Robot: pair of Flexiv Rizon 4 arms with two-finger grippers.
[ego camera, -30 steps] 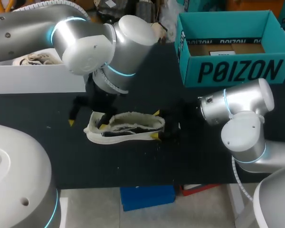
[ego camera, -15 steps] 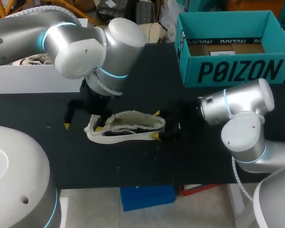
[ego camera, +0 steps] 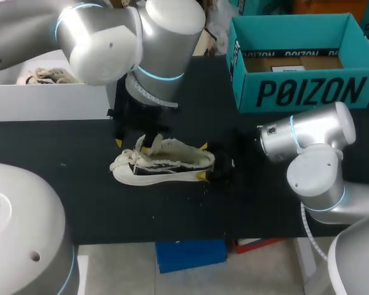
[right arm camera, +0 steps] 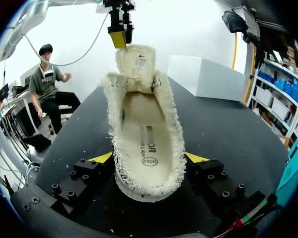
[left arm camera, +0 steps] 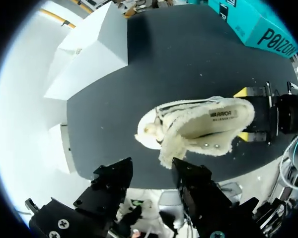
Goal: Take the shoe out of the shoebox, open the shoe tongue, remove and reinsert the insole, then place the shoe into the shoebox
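- The black table (ego camera: 80, 203) has a blue-green shoebox (ego camera: 295, 92) at the far right and a white box (ego camera: 43, 101) at the far left.
- The shoe (ego camera: 166, 167) lies in the middle of the table, outside the shoebox.
- A second ago its tongue (ego camera: 155, 145) lay flat. Now it stands up.
- The left gripper (ego camera: 133, 146) was low by the toe. Now it is higher, just above the tongue.
- The right gripper (ego camera: 202, 161) has not moved. It squeezes the heel from both sides.
- The left wrist view shows the left gripper's (left arm camera: 149, 178) fingers spread apart, holding nothing. The tongue's fuzzy end is beside one finger.
- The right wrist view looks down into the shoe, with the insole (right arm camera: 146, 134) flat inside. A yellow tip of the other arm touches the top of the tongue (right arm camera: 135, 60).
- It also shows the right gripper's (right arm camera: 149, 157) two yellow tips pressed against the heel.
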